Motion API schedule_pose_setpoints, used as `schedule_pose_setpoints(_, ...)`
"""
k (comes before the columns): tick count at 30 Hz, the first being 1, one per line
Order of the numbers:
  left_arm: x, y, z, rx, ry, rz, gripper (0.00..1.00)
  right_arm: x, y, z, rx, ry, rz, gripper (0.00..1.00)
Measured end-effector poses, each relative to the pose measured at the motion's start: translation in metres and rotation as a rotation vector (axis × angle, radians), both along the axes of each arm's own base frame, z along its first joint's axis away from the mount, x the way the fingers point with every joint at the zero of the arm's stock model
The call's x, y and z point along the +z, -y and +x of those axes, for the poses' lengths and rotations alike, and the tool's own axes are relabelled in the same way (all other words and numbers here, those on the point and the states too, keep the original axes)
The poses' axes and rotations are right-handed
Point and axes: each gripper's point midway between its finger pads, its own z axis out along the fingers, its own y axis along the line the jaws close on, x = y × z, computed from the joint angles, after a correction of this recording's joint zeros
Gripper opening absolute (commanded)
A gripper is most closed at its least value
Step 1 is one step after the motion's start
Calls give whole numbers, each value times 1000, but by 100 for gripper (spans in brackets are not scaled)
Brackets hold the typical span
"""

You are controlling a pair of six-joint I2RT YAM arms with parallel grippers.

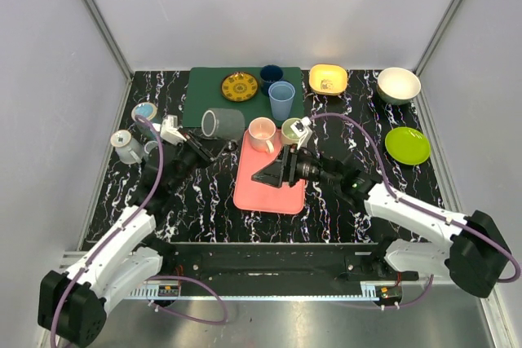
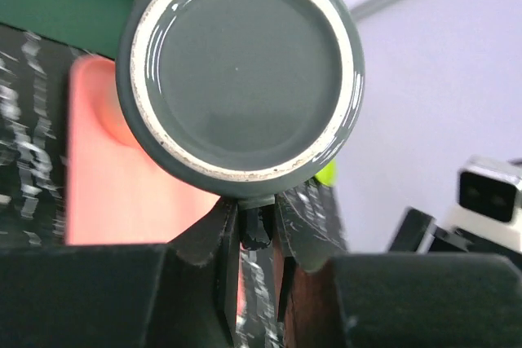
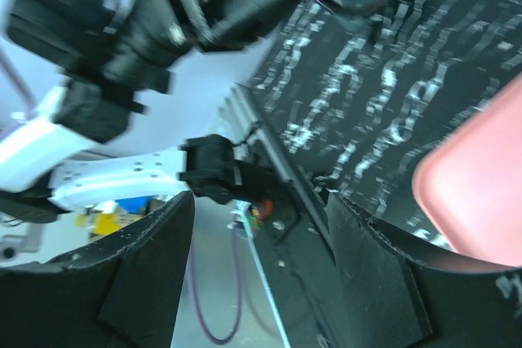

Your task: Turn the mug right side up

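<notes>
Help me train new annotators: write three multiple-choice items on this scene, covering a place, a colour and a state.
1. Where does the yellow patterned plate lie?
A. on the pink tray
B. on the green mat
C. inside the white bowl

2. What colour is the flat plate at the far right?
A. lime green
B. red
C. black

3. How is the grey mug placed?
A. upright on the mat
B. upside down on the tray
C. on its side, gripped by the left claw

Answers: 1 B, the top view shows the mat all around the plate. 2 A, it is bright lime against the dark table. 3 C, the left wrist view faces the mug's base, with the claw closed beneath it.
</notes>
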Motion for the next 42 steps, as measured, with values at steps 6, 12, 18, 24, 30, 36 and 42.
schedule_pose_setpoints(6,17,30,-22,-167,-9,-234,0,38,-20,-1,80,3,131,73)
schedule_pose_setpoints(12,68,40,-49,-296,105,-366,0,61,-34,6,116,25,179,73)
schedule_pose_setpoints(18,96,43,-71,-388,181,-423,0,65,-38,17,106,23,180,73)
schedule_pose_setpoints(24,100,45,-81,-427,188,-442,0,82,-46,24,125,43,207,64)
schedule_pose_setpoints(30,104,43,-80,-414,214,-443,0,85,-54,27,160,3,230,42)
schedule_pose_setpoints(36,102,42,-77,-398,222,-440,0,92,-56,25,192,-26,275,0)
schedule_pose_setpoints(42,105,41,-78,-400,236,-443,32,96,-56,24,211,-3,291,0)
